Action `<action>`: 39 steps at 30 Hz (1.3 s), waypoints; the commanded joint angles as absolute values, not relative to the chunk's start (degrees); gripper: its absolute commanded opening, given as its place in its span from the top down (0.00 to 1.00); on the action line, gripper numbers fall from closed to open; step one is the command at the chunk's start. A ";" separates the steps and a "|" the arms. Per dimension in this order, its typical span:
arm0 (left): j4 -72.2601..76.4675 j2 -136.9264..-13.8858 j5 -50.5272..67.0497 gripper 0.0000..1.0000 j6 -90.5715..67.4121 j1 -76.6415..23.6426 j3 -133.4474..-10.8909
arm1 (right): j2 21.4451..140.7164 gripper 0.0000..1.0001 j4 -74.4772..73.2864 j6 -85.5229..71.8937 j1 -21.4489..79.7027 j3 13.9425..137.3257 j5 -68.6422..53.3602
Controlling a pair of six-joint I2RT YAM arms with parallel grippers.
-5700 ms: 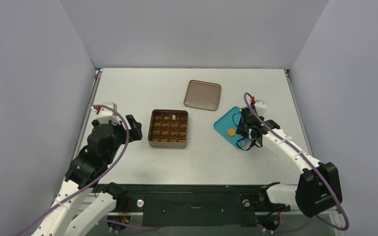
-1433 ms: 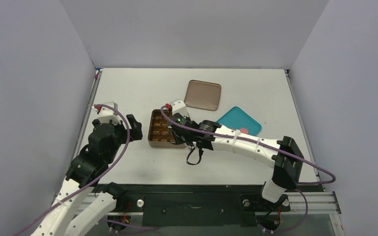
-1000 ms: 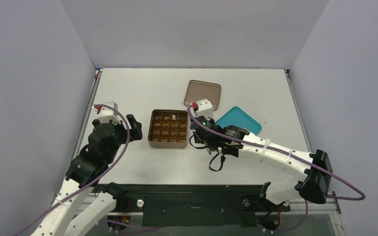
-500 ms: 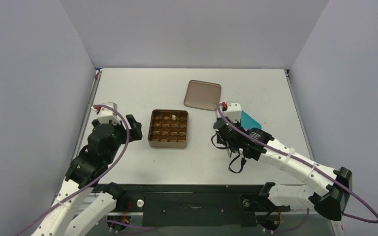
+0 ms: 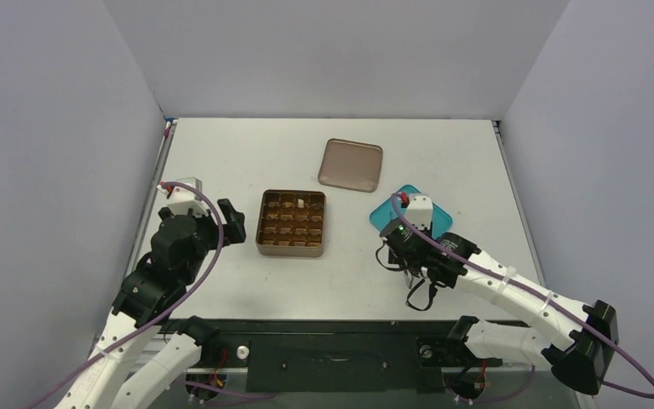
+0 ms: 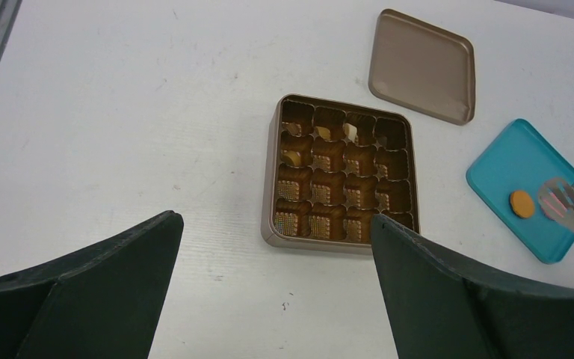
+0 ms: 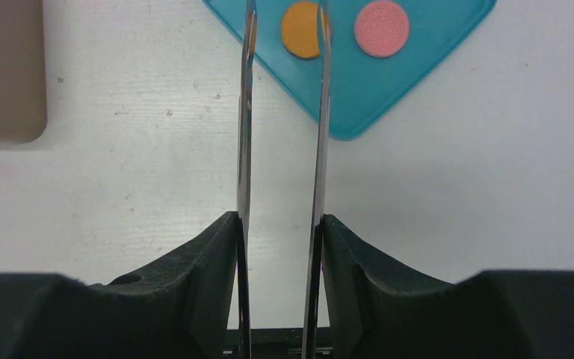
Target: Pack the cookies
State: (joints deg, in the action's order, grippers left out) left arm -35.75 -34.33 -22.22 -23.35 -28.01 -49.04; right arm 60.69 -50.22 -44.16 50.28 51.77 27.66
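- Find right gripper over teal plate, its two thin metal blades parted with a clear gap, clasping nothing.
- See orange cookie flat on the plate, showing in that gap near the blade tips. Right edge hidden behind the right blade, well short of the left blade.
- Cannot tell from the right wrist view whether either blade touches it.
- Spot pink cookie also on the plate, just outside the right blade, apart from the orange one.
- From the left wrist view, place the blade tips just right of the orange cookie, toward the plate's right-hand edge.
- From above, see much of the plate past the right wrist, both cookies hidden there.
- Find left gripper spread wide, released, nothing between its dark fingers. Sits left of the tin, well apart from the plate.
- Note open gridded tin mid-table, between the two arms. Cream-white piece in a far-row compartment, third from the left in the left wrist view.
- Note lid lying flat beyond the tin, apart from both tin and plate.
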 commanded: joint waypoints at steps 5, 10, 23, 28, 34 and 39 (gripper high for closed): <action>-32.57 -33.82 -21.20 0.03 -23.20 -27.77 -49.30 | 58.05 0.57 -48.87 -49.20 49.78 47.62 26.89; -32.55 -33.82 -21.15 0.03 -23.20 -27.77 -49.31 | 57.81 0.57 -47.17 -50.69 49.29 46.20 26.44; -32.59 -34.01 -21.17 0.03 -23.20 -27.79 -49.29 | 59.30 0.57 -43.05 -51.33 46.27 43.50 26.01; -32.56 -33.97 -21.27 0.03 -23.25 -27.86 -49.28 | 60.23 0.57 -41.41 -51.33 45.65 42.63 25.34; -32.69 -34.08 -21.35 0.03 -23.20 -27.88 -49.31 | 60.78 0.57 -40.19 -50.80 44.91 42.15 24.85; -32.69 -34.17 -21.43 0.03 -23.20 -27.84 -49.34 | 60.88 0.57 -39.35 -50.80 44.29 41.04 24.45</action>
